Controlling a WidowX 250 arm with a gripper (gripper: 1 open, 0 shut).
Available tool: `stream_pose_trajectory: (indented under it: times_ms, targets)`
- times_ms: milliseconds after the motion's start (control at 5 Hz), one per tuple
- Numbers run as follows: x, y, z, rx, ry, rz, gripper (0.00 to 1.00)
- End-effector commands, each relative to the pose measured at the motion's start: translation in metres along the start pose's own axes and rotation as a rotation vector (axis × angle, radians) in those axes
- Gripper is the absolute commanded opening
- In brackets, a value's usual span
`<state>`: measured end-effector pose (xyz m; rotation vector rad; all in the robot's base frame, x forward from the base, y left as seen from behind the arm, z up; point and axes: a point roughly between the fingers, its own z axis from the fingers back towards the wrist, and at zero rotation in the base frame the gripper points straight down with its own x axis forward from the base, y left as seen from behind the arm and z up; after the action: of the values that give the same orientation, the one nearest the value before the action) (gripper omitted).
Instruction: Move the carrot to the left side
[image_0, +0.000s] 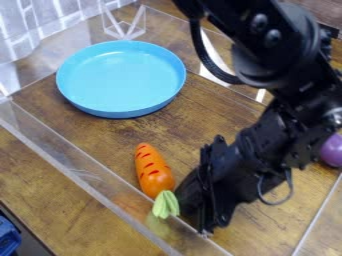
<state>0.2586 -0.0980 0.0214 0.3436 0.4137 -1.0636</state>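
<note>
The carrot (154, 170) lay on the wooden table (80, 165), in the lower middle part of the view, just beside the dark fingers (197, 202) of the robot. Its long axis was running steeply, from upper left to lower right, so it was nearer to upright in the view than to crosswise. The orange end without leaves pointed up and a little to the left, in the general direction of the blue plate (120, 77). The green leafy top (166, 205) pointed down and slightly to the right, near to the clear plastic wall (83, 170). The row of dark marks went along the orange body, following this same axis.

The fingers were closed, on the right side of the carrot in the view, close to its lower half and its leaves. If they touched it, I could not tell, because the dark parts made the border there difficult to see. The plate was well apart from the carrot, higher in the view and to the left. A purple toy eggplant (331, 150) was partly visible at the right edge, on the other side of the robot arm (267, 130).
</note>
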Motion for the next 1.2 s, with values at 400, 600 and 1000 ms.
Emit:
stream_pose_trajectory:
  times_ms: [400,600,1000]
  targets:
    - [-0.026,0.02,0.01,0.093,-0.071,-0.092,0.0]
    - [-0.027,0.015,0.008,0.088,-0.072,-0.086,0.0]
    - [-0.02,0.017,0.009,0.094,-0.069,-0.097,0.0]
